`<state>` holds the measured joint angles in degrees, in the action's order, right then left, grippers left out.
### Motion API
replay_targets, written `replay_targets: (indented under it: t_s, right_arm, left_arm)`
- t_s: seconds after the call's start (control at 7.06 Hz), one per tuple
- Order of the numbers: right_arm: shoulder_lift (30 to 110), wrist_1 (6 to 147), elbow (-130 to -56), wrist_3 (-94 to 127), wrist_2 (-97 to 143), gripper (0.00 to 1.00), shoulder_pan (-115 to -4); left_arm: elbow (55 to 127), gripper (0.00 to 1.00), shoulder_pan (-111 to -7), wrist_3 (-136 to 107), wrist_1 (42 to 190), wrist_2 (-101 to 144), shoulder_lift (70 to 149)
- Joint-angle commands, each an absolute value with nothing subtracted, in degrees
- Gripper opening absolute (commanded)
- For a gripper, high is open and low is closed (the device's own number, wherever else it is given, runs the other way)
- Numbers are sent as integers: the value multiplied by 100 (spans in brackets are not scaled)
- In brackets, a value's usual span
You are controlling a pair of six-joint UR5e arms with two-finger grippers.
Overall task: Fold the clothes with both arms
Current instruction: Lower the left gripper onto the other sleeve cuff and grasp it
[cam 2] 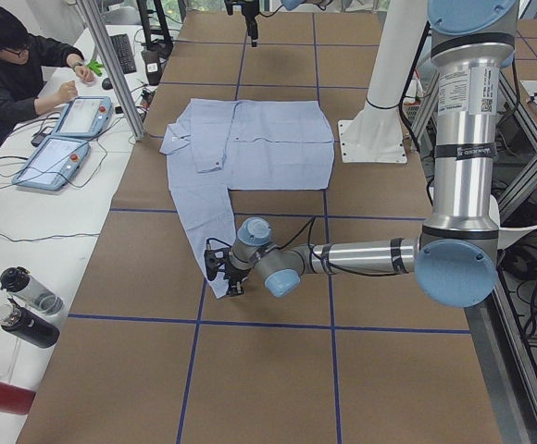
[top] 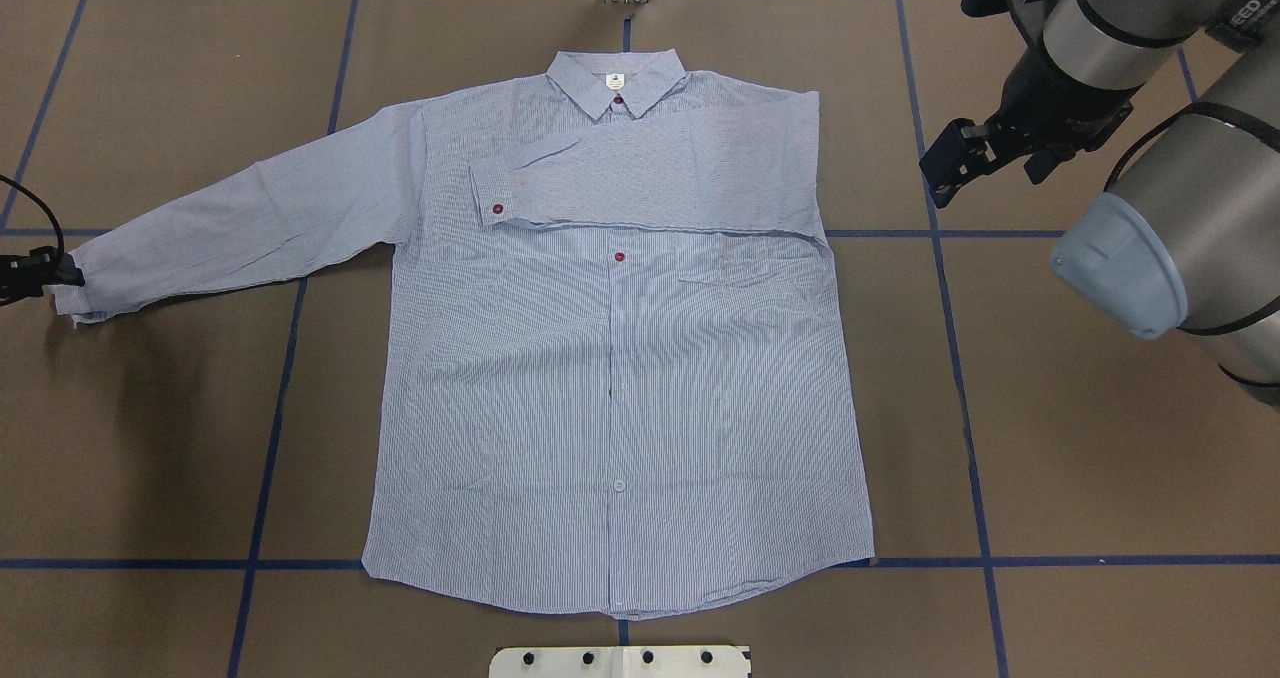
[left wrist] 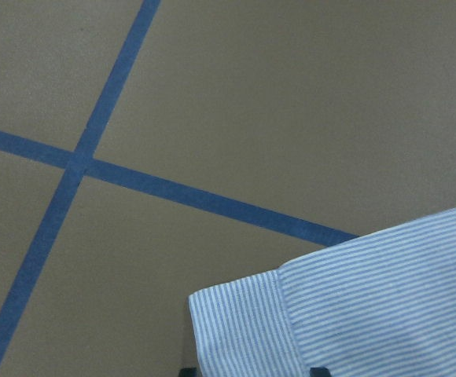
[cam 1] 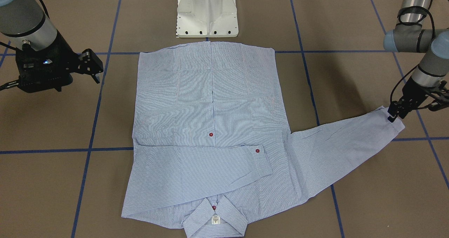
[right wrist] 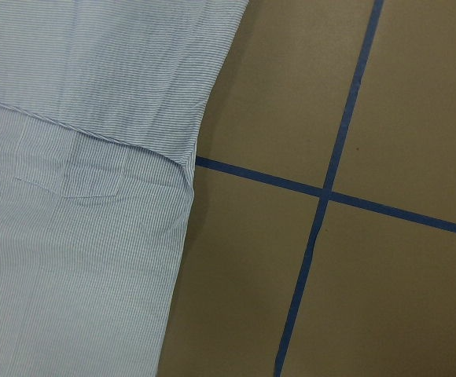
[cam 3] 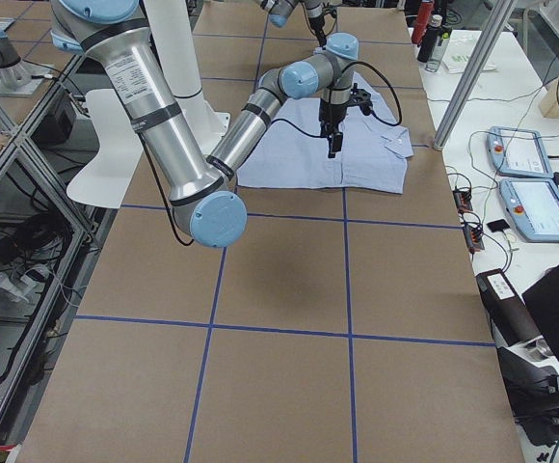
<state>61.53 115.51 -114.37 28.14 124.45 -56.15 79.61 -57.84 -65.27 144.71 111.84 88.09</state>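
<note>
The striped shirt (top: 620, 358) lies flat and face up on the brown table, collar (top: 617, 83) at the far side. One sleeve (top: 650, 173) is folded across the chest. The other sleeve (top: 240, 223) stretches out flat toward my left. My left gripper (top: 45, 268) (cam 1: 393, 116) is down at that sleeve's cuff (left wrist: 236, 330). The left wrist view shows its two tips apart at the bottom edge with the cuff between them, so it looks open. My right gripper (top: 948, 168) (cam 1: 94, 66) hangs open and empty above the table, apart from the shirt's right edge (right wrist: 71, 236).
The white pedestal base (cam 1: 207, 11) stands just behind the shirt's hem. Blue tape lines (top: 960, 358) grid the table. In the exterior left view an operator (cam 2: 18, 65), tablets (cam 2: 65, 139) and bottles (cam 2: 28, 305) are on a side bench beyond the table.
</note>
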Motion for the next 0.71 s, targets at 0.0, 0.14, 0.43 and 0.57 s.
replay_targets:
  t_s: [0.0,0.14,0.43,0.57]
  right_arm:
    - [6152,11549,-11435,2821,12445,100,-5581]
    - [6144,11549,-11443,2847,12445,100,-5546]
    - [6144,11549,-11435,2839,12437,100,-5520]
    - [6144,11549,-11435,2830,12437,100,-5520]
  left_arm:
    - [7963,50,-5792,-6521,14475,11171,8772]
    - [7963,47,-5792,-6521,14476,11171,8754]
    - [7972,40,-5792,-6539,14467,11171,8754]
    - [7972,34,-5792,-6548,14467,11162,8754]
